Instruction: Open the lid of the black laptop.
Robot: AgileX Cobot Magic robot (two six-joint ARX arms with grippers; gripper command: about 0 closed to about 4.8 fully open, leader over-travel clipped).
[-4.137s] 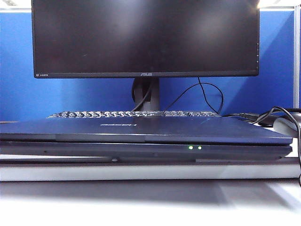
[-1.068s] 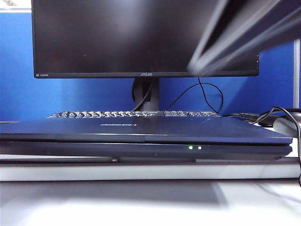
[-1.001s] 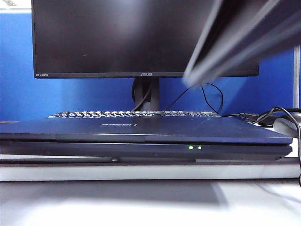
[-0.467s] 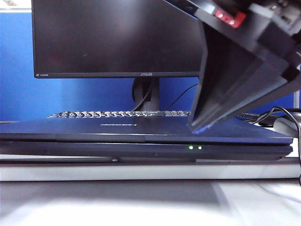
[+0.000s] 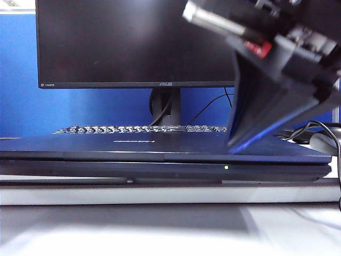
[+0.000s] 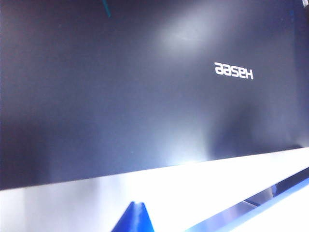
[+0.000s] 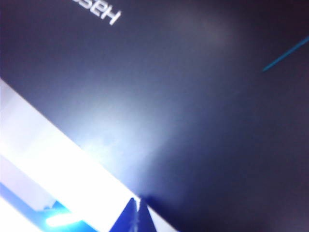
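Observation:
The black laptop [image 5: 160, 172] lies closed on the white table, one green LED [image 5: 226, 167] lit on its front edge. Its lid [image 5: 160, 146] is flat and dark navy with a pale logo [image 5: 133, 141]. My right gripper [image 5: 234, 147] hangs over the right part of the lid, its tip just above the surface. In the right wrist view its blue fingers [image 7: 137, 215] are pressed together, shut on nothing, at the front edge of the lid [image 7: 193, 121]. My left gripper [image 6: 134, 215] is also shut and empty, over the white table just in front of the lid [image 6: 120, 96]. It does not show in the exterior view.
A large ASUS monitor [image 5: 133, 42] stands behind the laptop on its stand, with a separate keyboard [image 5: 138, 129] between them. Black cables [image 5: 314, 130] lie at the right rear. A blue partition [image 5: 21, 80] closes the back. White table [image 5: 160, 229] stretches in front.
My right arm has swung in from the upper right and come down over the right side of the lid. Only one green LED shows now instead of two. The lid has stayed flat.

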